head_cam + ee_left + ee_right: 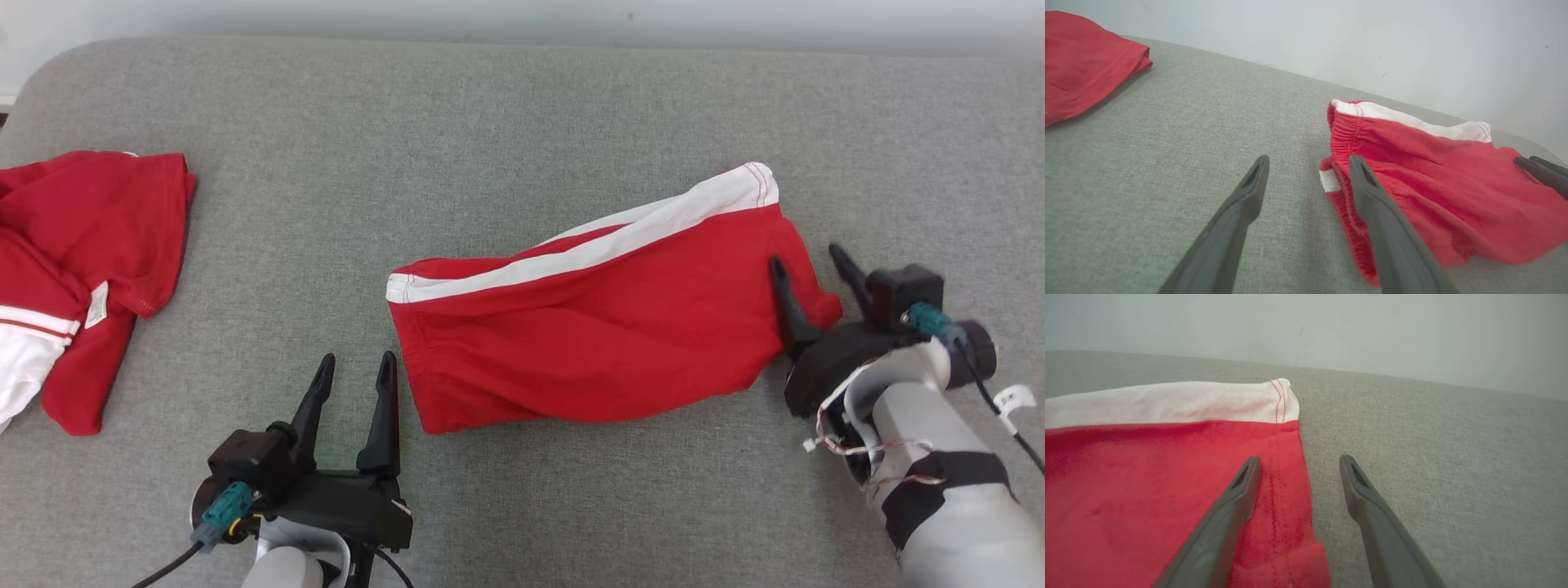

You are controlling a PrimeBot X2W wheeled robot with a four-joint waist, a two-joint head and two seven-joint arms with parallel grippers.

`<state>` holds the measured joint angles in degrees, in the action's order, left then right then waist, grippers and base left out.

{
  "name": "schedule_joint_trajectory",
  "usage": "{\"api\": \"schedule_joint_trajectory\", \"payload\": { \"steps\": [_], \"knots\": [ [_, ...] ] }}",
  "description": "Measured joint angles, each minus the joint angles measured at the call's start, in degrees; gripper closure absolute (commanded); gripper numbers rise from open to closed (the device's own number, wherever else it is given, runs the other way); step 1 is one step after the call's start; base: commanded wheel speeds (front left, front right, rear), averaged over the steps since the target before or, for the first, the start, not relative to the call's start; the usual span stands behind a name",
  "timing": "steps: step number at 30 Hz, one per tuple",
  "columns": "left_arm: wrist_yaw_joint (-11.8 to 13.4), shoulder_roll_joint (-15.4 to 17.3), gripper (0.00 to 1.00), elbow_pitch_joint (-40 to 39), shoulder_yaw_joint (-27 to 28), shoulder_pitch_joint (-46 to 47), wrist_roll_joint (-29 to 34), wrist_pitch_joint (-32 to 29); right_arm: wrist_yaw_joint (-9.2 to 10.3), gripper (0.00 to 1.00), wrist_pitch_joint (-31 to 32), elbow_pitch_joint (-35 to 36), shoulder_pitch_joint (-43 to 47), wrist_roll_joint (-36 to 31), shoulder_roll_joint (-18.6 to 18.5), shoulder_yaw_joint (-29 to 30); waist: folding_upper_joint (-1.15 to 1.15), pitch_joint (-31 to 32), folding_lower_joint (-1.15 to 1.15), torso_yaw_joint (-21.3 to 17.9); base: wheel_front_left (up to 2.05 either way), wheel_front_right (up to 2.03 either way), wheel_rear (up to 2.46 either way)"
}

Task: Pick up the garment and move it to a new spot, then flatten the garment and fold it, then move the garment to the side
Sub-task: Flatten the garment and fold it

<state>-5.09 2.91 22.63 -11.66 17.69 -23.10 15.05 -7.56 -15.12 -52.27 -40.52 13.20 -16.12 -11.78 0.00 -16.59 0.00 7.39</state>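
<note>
- Looking down from the head view, the red shorts (604, 327) lie slanted in the middle of the grey cushion (490, 106), with a white stripe along their far edge. They look folded leg on leg, so I judge the fold is made and the move to the side is left.
- The left gripper (357, 359) stands just beside the waistband end, fingers spread and holding nothing. The right gripper (807, 256) is at the leg end, fingers also spread, one over the cloth and one past its edge. One arm at each end would suit lifting the shorts without undoing the fold.
- A second red garment (90, 237) lies well apart, at the left edge.
- Seen from the left wrist view, one finger crosses in front of the elastic waistband (1347, 134); I cannot tell if they touch. Between the fingers is bare cushion.
- Seen from the right wrist view, the stitched hem (1284, 490) runs up between the open fingers, and no cloth is pinched.
</note>
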Motion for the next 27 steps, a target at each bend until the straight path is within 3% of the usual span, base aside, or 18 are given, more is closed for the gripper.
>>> {"api": "schedule_joint_trajectory", "payload": {
  "steps": [11, 13, 14, 15, 27],
  "knots": [
    [0.0, 0.0, 0.0, 0.0, 0.7, -1.9, 1.0, 0.0, 0.0, 0.0, 0.5, -6.8, -0.4, 4.8, 0.2, -2.9, 0.0, 1.0, 0.0, 1.0, 0.0, 0.0, 0.0],
    [-0.2, 0.0, 0.0, 0.1, 0.8, -2.5, 1.3, 0.0, 0.0, 0.6, 0.5, -7.9, -0.5, 5.6, 0.4, -3.5, 0.0, 1.3, 0.0, 1.2, 0.0, 0.0, 0.0],
    [-0.3, 0.0, 0.0, 0.1, 0.9, -2.6, 1.4, 0.0, 0.0, 0.83, 0.5, -8.3, -0.4, 5.9, 0.6, -3.8, -0.01, 1.6, 0.0, 1.2, 0.0, 0.0, 0.0],
    [-0.3, 0.0, 0.0, 0.2, 1.0, -2.7, 1.4, 0.0, 0.0, 1.0, 0.5, -8.7, -0.4, 6.3, 0.7, -4.1, 0.0, 1.8, 0.0, 1.3, 0.0, 0.0, 0.0],
    [-0.5, 0.0, 0.0, 1.1, 1.9, -6.4, 2.1, 0.0, 0.0, 1.0, 0.1, -7.7, 3.9, 10.5, 1.4, -2.6, 0.0, 5.3, 0.0, 0.4, 0.0, 0.0, 0.0]
  ]
}}
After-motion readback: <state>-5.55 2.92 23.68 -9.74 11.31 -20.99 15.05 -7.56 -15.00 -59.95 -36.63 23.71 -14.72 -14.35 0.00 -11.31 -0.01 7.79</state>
